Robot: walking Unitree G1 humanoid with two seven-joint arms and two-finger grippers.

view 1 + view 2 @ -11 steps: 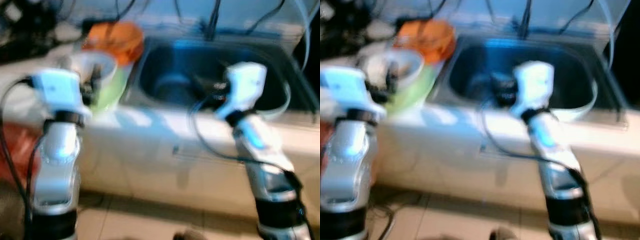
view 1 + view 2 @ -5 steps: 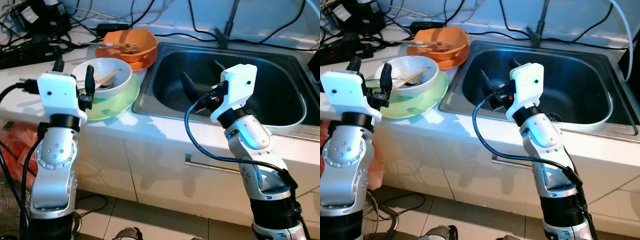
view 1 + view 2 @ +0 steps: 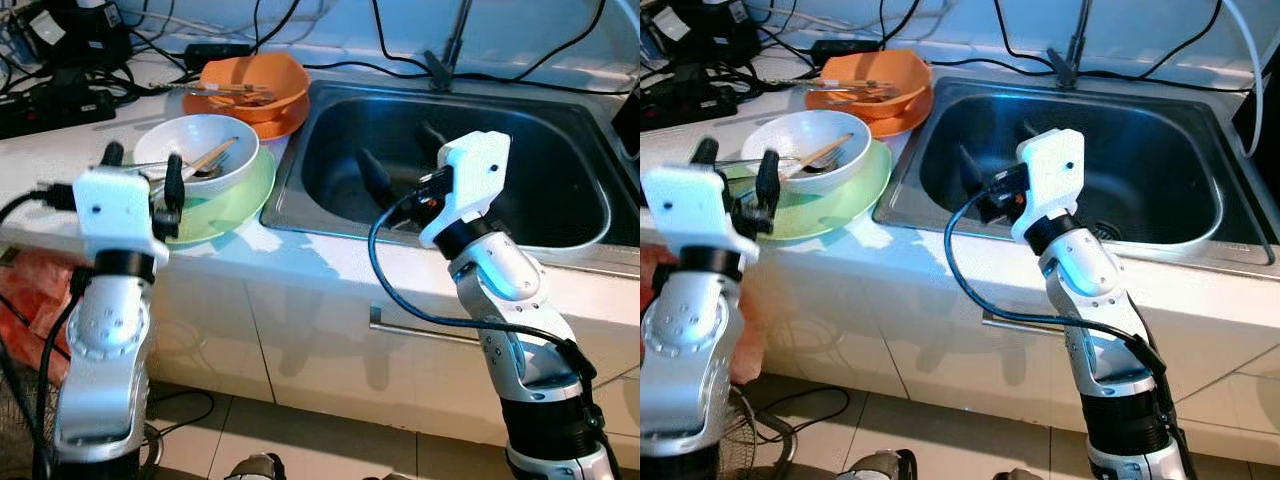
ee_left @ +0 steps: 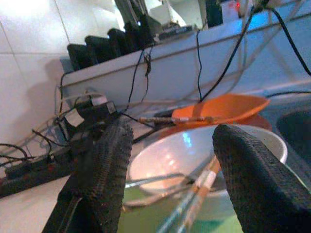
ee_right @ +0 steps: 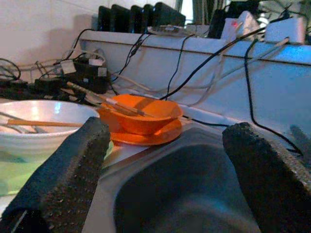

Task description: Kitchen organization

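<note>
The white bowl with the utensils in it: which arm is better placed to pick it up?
Probably the left. The left gripper hangs open right before the white bowl, while the right gripper is open over the sink.

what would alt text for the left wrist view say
The left gripper, its two black fingers spread open, points at a white bowl holding chopsticks and metal utensils, set on a green plate. Behind it sits an orange bowl with utensils across it, then a tiled wall, cables and dark chargers on a ledge.
</note>
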